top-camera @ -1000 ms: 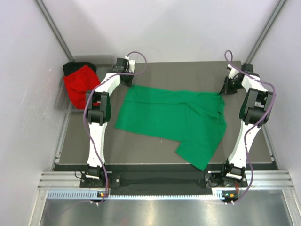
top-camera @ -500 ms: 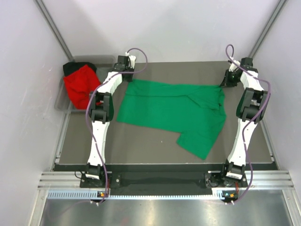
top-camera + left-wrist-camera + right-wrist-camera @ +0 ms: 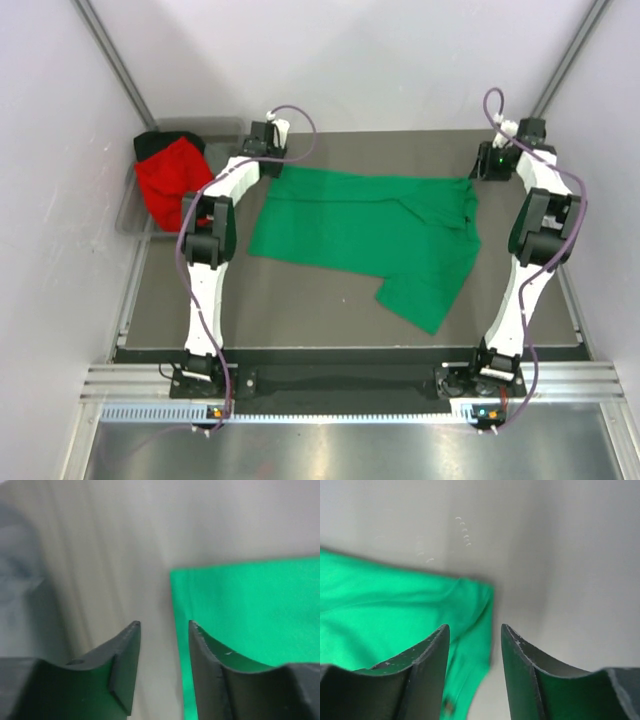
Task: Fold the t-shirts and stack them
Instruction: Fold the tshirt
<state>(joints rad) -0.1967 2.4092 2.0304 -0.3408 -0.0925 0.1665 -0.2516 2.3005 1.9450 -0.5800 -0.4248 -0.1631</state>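
A bright green t-shirt (image 3: 365, 225) lies spread across the dark table top, one part trailing toward the near right. My left gripper (image 3: 270, 160) hovers at its far left corner and is open. In the left wrist view bare table shows between the fingers (image 3: 164, 625), with a strip of the green cloth's (image 3: 250, 600) edge at the right. At the far right corner my right gripper (image 3: 483, 170) is open too. In the right wrist view the shirt's corner (image 3: 395, 605) lies loose just beyond the fingertips. A red t-shirt (image 3: 170, 185) and a black one (image 3: 150, 143) sit bunched in the bin.
A grey plastic bin (image 3: 130, 212) stands off the table's far left corner. White walls close in on the left, back and right. A metal rail (image 3: 350, 385) runs along the near edge by the arm bases.
Both arms drew the green shirt's far edge toward the back of the table. Then both grippers opened and let go of its corners, and the shirt now lies flat.
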